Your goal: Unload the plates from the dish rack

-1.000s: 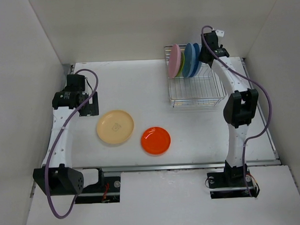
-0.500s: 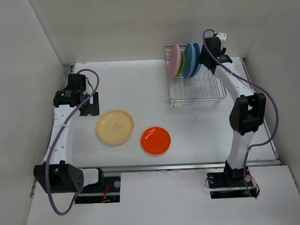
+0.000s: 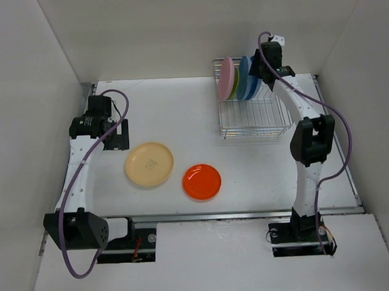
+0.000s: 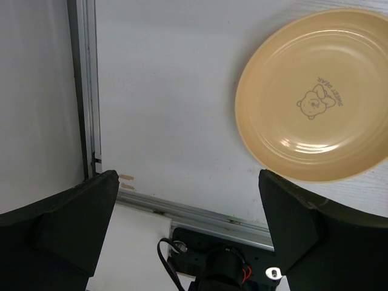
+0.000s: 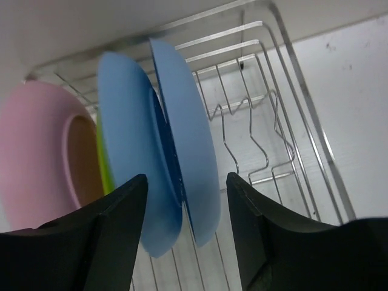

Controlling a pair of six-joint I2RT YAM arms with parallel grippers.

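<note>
A: White table (image 3: 180, 107). What's where?
B: Upright in the dish rack's (image 3: 255, 136) far end: pink plate (image 5: 36, 151), green plate (image 5: 103, 163), blue pair (image 5: 133, 151). Left of it, flat: yellow plate (image 3: 149, 163), orange plate (image 3: 201, 181).
A: Claws?
B: The right gripper (image 5: 186, 177) gapes at the blue pair; the left gripper (image 4: 188, 176) gapes too.

Tabletop (image 3: 180, 107), white, matte. Encl. walls (image 3: 146, 32), white: back + both sides. Alu. rail (image 3: 235, 215) along near edge. 2 small tan marks (image 4: 127, 181) just beside rail.
</note>
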